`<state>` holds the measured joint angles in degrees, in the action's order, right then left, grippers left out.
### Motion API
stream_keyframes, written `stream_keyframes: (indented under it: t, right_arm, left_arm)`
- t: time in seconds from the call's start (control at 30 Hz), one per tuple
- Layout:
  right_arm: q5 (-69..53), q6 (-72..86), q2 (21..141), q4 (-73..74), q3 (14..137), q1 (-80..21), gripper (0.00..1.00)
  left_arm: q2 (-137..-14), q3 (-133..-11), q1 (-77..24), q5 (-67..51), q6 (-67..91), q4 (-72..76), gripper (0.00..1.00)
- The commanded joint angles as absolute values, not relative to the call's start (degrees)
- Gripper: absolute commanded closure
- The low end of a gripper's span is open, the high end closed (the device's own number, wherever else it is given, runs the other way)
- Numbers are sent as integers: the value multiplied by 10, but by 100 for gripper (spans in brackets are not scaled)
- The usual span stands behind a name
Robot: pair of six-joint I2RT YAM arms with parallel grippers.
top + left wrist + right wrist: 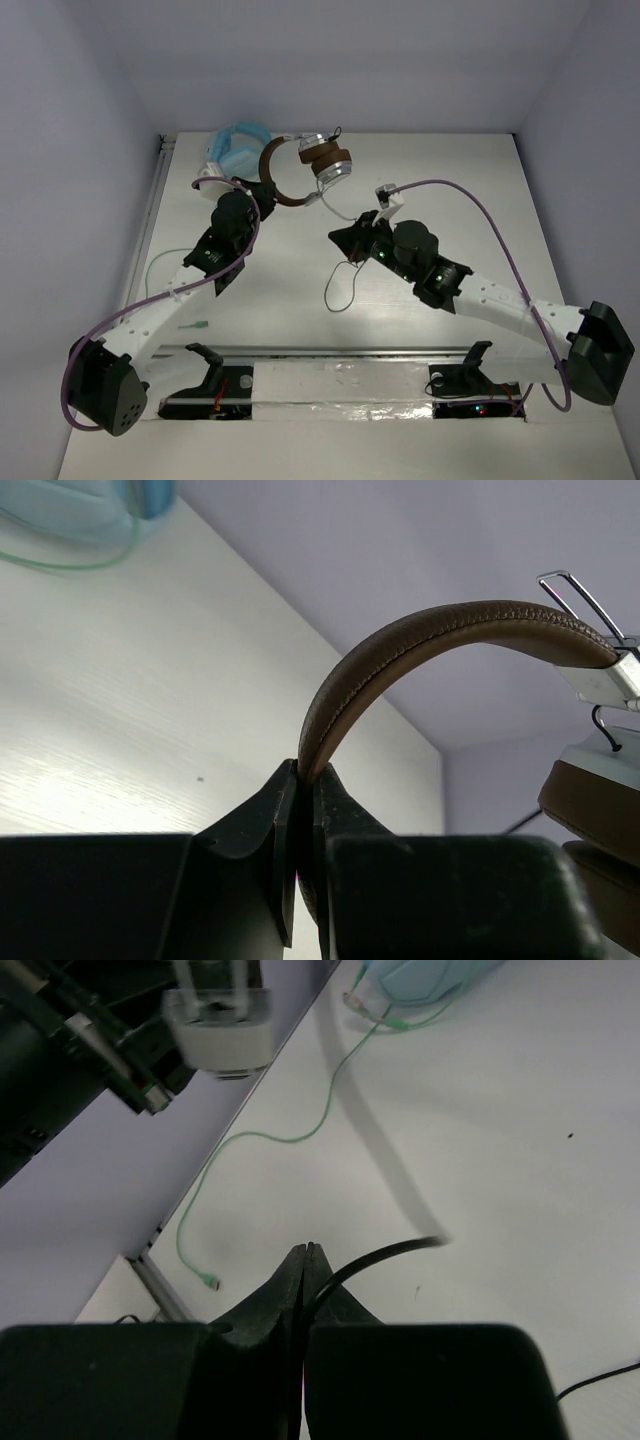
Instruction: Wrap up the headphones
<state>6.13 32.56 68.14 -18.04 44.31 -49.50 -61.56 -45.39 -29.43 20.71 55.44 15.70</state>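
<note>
At the far edge of the table [450,200] were the headphones [325,160]. The left jaws were clamped on the headband [400,640]. The right jaws pinched the cable [385,1252]. Recommended: hold the band steady and wind under light tension.

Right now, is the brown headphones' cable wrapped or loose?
Loose: the black cable runs out from the right gripper pinch and loops over the table; none circles the headband.

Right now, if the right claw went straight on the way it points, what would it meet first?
Likely the left claw, shut on the headphones; the right claw aims there, but height is unclear.
</note>
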Motion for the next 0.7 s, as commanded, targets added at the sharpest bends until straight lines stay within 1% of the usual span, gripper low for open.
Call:
stream_keyframes:
  t: [0.0, 0.07, 0.2, 0.27, 0.33, 0.43, 0.53, 0.67]
  right_arm:
    - [87, 323, 658, -150, 454, -522, 100]
    - [93, 319, 648, -128, 458, -543, 100]
    - [113, 300, 608, -40, 482, -570, 100]
    - [92, 297, 597, -17, 498, -570, 100]
    - [45, 294, 602, 38, 518, -575, 100]
    - [20, 275, 624, 129, 574, -582, 100]
    - [-18, 250, 636, 198, 622, -588, 100]
    - [-68, 202, 677, 279, 683, -588, 100]
  left_arm:
    - [-617, -495, -309, 318, 512, 157, 100]
    - [-624, -503, -317, 361, 487, 131, 100]
    - [-624, -509, -343, 431, 440, 93, 100]
    - [-630, -512, -352, 462, 428, 71, 100]
    - [-633, -512, -376, 473, 418, 65, 100]
    - [-652, -521, -406, 511, 392, 55, 100]
    - [-680, -526, -438, 528, 367, 40, 100]
    - [-715, -539, -467, 502, 328, 15, 100]
